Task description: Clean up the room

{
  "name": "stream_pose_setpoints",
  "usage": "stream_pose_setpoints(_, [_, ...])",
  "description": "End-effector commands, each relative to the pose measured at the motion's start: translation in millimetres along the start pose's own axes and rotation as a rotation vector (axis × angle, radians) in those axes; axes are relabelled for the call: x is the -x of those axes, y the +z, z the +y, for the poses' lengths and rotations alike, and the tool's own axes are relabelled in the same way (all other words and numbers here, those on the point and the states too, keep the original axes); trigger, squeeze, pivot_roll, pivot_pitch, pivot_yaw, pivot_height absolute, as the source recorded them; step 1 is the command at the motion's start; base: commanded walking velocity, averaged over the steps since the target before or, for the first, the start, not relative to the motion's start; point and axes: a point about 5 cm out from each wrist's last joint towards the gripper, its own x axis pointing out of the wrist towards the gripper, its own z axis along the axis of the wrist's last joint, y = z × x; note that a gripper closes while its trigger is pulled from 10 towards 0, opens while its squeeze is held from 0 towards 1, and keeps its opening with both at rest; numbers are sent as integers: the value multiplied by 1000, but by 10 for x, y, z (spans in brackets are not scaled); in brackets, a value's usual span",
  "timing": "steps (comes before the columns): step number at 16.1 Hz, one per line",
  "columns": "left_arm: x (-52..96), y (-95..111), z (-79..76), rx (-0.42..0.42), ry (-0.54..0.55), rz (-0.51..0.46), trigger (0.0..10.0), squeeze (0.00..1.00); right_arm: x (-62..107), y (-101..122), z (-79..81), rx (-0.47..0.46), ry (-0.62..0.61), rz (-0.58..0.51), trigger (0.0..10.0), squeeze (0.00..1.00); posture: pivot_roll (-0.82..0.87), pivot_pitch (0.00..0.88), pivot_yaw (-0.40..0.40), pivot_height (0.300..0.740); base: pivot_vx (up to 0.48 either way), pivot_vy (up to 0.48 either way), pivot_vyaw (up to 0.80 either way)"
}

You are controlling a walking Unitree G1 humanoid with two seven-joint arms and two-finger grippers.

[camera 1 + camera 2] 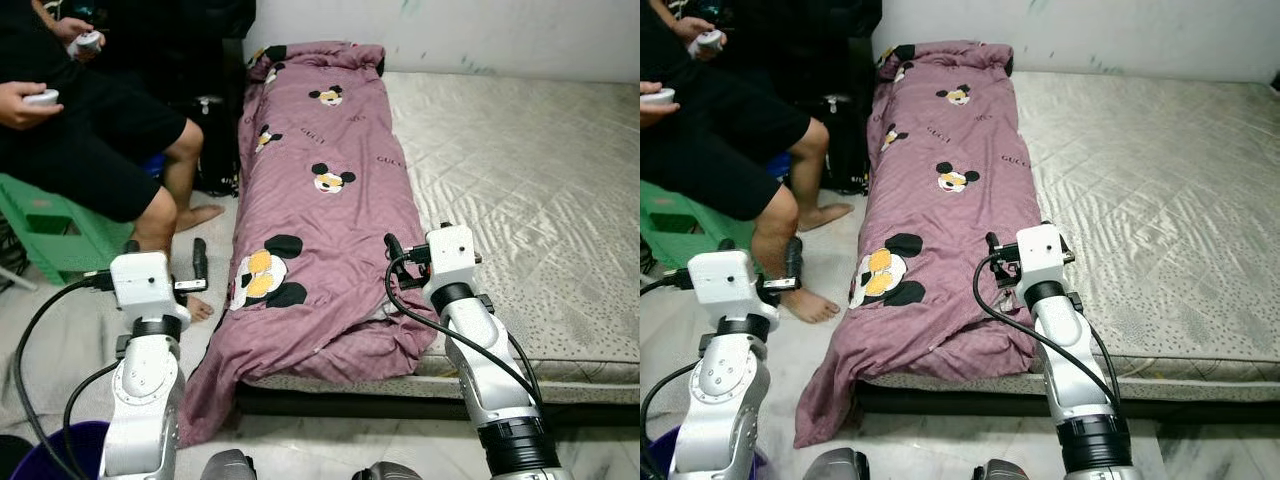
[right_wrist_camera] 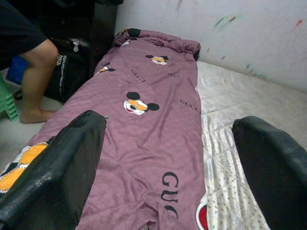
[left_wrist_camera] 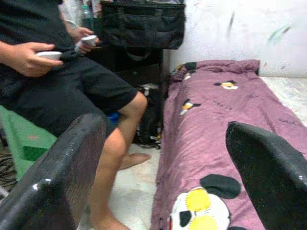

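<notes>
Mattress [image 1: 520, 190] on a low dark base, pale quilted cover, fine speckled print along the near side. It runs back to a white wall [image 2: 249, 33] marked with small smears of green and red paint. Floor [image 1: 830, 245] beside the mattress pale and worn, marbled tile at the near edge. Green plastic stool [image 1: 50, 235] at the left, a person [image 1: 90, 130] in black shorts seated there, bare feet on the floor. Black bag [image 3: 141, 21] against dark furniture in the far left corner. Light even and flat, indoor, soft shadows.
</notes>
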Motion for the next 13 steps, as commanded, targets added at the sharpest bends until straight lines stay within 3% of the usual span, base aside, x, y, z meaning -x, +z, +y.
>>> stream_pose_setpoints(1, [-16, -14, -11, 1, -17, 12, 10000, 0, 0, 35, -28, -11, -13, -8, 10000, 0, -64, 0, -22, 740, 0, 0, 0])
stream_pose_setpoints(2, [-18, -12, -20, -2, -23, 10, 10000, 0, 0, 28, -31, -19, -17, -3, 10000, 0, -64, 0, -22, 740, 0, 0, 0])
stream_pose_setpoints(7, [-27, -15, -9, 18, -15, 23, 10000, 0, -5, 24, -33, -29, -15, 6, 10000, 0, -64, 0, -23, 740, 0, 0, -769])
stream_pose_setpoints(13, [-30, -4, -30, 53, -36, 20, 10000, 0, -7, 11, -32, -31, -13, 18, 10000, 0, -68, 0, -20, 740, 0, 0, 0])
